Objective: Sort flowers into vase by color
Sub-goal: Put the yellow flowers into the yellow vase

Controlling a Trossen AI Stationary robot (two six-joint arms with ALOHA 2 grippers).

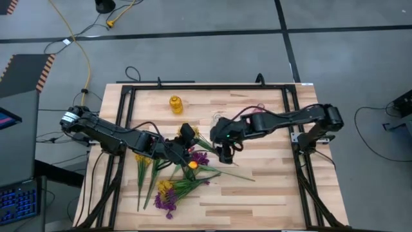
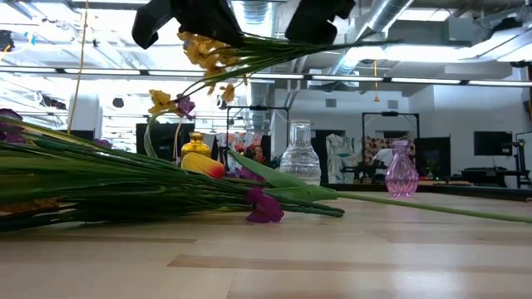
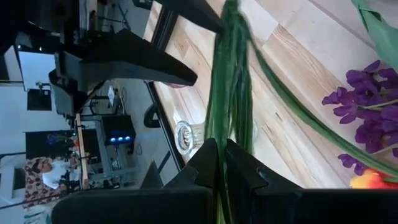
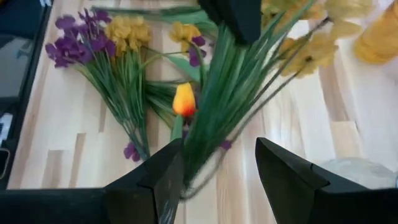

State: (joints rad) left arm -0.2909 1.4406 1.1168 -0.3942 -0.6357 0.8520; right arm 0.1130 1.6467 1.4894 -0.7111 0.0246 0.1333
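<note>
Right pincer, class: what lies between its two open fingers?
In the right wrist view, the right pincer is open around the green stem ends of the yellow flower bunch, which the shut left pincer holds lifted above the table.

Overhead, table-level, two wrist cams

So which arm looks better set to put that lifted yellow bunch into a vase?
The left, probably. Its tool is shut on the yellow flower bunch, lifted off the table, with the yellow vase close by. The right tool hangs open around the stems' lower ends, gripping nothing.
</note>
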